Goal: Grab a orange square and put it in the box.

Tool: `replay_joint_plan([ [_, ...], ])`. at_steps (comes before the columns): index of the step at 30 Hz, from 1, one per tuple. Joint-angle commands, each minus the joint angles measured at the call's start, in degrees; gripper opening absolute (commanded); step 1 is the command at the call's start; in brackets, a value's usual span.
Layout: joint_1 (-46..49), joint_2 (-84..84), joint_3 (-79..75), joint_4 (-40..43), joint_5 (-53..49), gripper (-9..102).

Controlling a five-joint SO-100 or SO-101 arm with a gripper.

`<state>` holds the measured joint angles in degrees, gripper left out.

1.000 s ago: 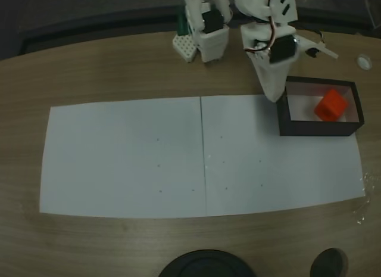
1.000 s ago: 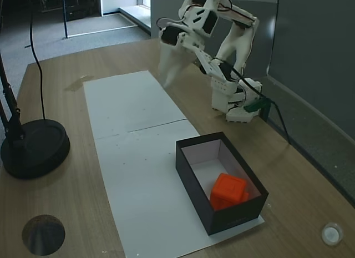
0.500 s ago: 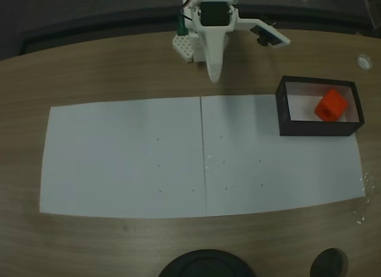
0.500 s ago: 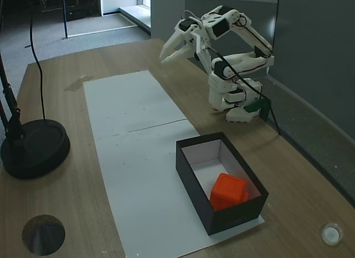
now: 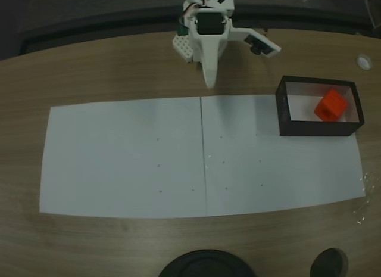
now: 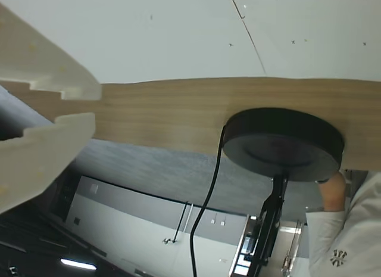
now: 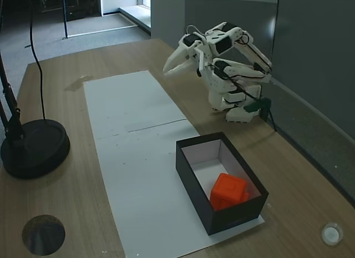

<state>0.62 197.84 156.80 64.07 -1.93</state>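
The orange square [image 5: 331, 104] lies inside the box [image 5: 315, 129], toward its right end, and rests on the white floor [image 7: 228, 192]. The box [image 7: 233, 219] has black walls and stands on the right end of the white paper. My gripper [image 5: 209, 81] is far from it, folded back near the arm's base at the table's far edge, pointing over bare wood. Its fingers [image 7: 166, 70] lie together with nothing between them. In the wrist view the two white fingertips [image 6: 95, 106] nearly touch at the left edge.
Two white paper sheets [image 5: 125, 158] cover the table's middle. A black round lamp base [image 7: 33, 147] with a cable stands at the near edge, next to a dark disc [image 7: 43, 234]. A small white cap [image 5: 364, 61] lies near the box. A person's hand [image 6: 333, 190] shows beyond the table.
The arm swung away from beside the box toward the middle and folded back over its base. The orange square stayed in the box.
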Motion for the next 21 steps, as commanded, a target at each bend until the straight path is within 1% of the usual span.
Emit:
replay_joint_plan([
  [1,0.3,1.1,1.5,-1.3,0.1,0],
  [8,-0.4,1.1,14.4,-1.0,0.1,0],
  [13,-0.3,1.1,17.8,-0.3,0.7,0],
  [15,-0.4,1.1,17.0,2.9,2.7,0],
  [17,-0.6,1.1,15.3,9.6,4.7,0],
  [21,0.0,1.1,15.0,9.8,6.6,0],
])
